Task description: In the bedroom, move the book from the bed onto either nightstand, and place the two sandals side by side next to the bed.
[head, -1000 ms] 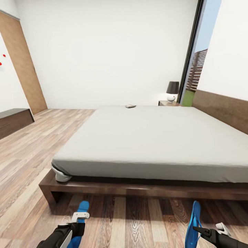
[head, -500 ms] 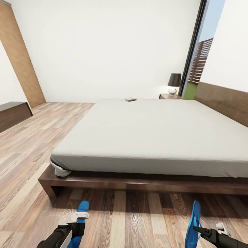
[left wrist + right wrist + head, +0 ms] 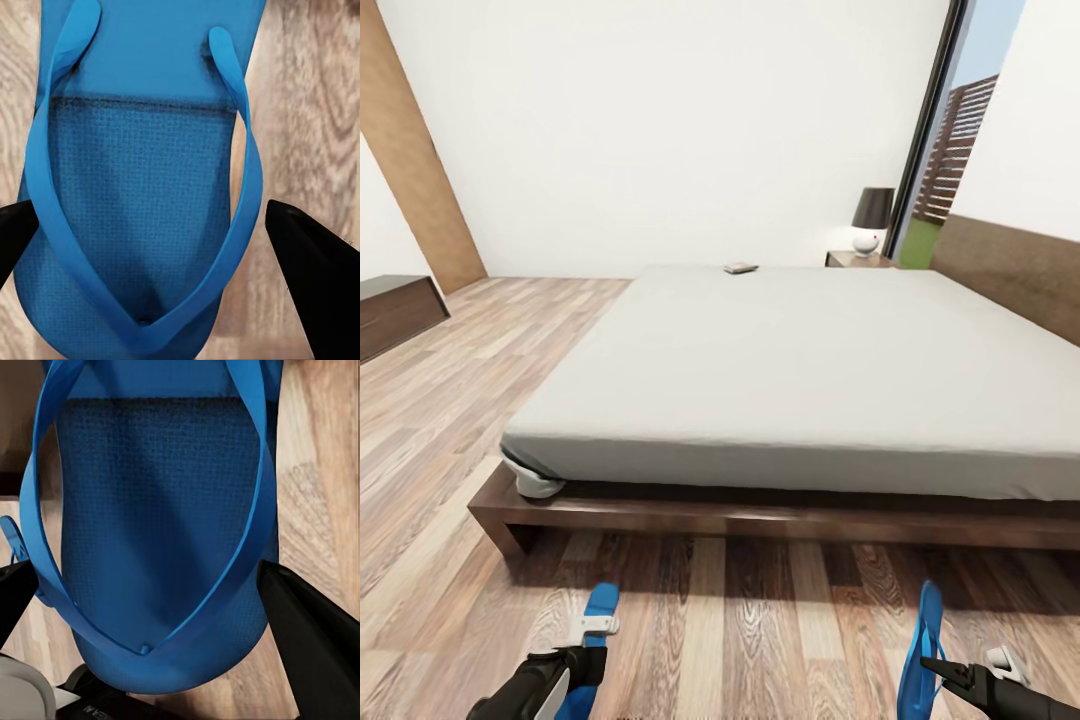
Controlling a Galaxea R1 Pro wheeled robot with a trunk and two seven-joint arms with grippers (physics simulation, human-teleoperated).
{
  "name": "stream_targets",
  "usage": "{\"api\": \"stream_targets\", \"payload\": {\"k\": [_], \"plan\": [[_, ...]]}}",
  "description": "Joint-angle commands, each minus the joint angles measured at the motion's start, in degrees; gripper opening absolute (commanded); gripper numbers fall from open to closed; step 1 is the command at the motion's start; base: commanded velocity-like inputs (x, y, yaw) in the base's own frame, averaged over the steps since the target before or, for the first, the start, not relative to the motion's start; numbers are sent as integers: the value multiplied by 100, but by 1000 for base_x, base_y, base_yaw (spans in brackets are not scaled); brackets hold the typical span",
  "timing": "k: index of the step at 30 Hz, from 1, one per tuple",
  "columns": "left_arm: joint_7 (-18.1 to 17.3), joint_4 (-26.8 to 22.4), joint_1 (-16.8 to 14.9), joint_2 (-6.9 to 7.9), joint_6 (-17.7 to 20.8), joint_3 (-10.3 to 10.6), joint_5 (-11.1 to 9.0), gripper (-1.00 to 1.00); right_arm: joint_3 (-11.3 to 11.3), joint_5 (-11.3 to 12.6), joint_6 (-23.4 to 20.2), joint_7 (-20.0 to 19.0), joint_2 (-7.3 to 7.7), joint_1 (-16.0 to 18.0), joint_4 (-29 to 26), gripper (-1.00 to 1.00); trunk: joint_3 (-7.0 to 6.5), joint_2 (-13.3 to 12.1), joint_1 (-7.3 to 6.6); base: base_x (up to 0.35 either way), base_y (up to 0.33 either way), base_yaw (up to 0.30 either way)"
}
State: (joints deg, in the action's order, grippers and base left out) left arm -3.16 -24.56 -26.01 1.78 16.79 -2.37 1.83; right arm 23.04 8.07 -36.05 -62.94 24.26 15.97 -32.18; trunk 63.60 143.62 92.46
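Each tool's clamped on a bright blue sandal: left tool point(image 3: 592, 648) on left sandal point(image 3: 596, 612), right tool point(image 3: 945, 672) on right sandal point(image 3: 922, 652). The small dark book point(image 3: 739, 268) lies flat on the pale grey bed point(image 3: 790, 380).

Book point(image 3: 739, 268): cover too small to read. Nightstand point(image 3: 858, 259): largely hidden behind bed point(image 3: 790, 380). Right sandal point(image 3: 922, 655): cut by frame's lower edge.

Low bed point(image 3: 790, 370) on wood-plank floor point(image 3: 480, 400), small book point(image 3: 740, 268) at mattress's far edge, lamp point(image 3: 872, 220) on nightstand point(image 3: 858, 260) beyond
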Motion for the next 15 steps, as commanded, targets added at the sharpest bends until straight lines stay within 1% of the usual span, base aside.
{"api": "stream_targets", "payload": {"k": [1, 8, 12, 14, 15], "plan": [[-36, -11, 0, -2, 35, -26, 20, -100, 8, 28, -43, -8, 0, 3, 1, -100, 28, 4, 1, 0, 0, 0], [-36, -13, 0, -2, 36, -31, 2, -100, 8, 28, -43, -8, 0, 3, 1, -100, 183, 13, 19, 0, 0, 0], [-38, -17, 0, 7, 49, -42, -268, -100, 8, 28, -43, -8, 0, 3, 1, -100, 271, 18, 29, 0, 0, 0], [-31, -41, -2, 26, 66, -49, -379, -100, 8, 28, -43, -8, 0, 3, 1, -100, 316, 21, 35, 0, 0, 0], [-30, -49, -5, 34, 75, -51, -400, -100, 8, 28, -43, -8, 0, 3, 1, -100, 338, 22, 37, 0, 0, 0]]}}
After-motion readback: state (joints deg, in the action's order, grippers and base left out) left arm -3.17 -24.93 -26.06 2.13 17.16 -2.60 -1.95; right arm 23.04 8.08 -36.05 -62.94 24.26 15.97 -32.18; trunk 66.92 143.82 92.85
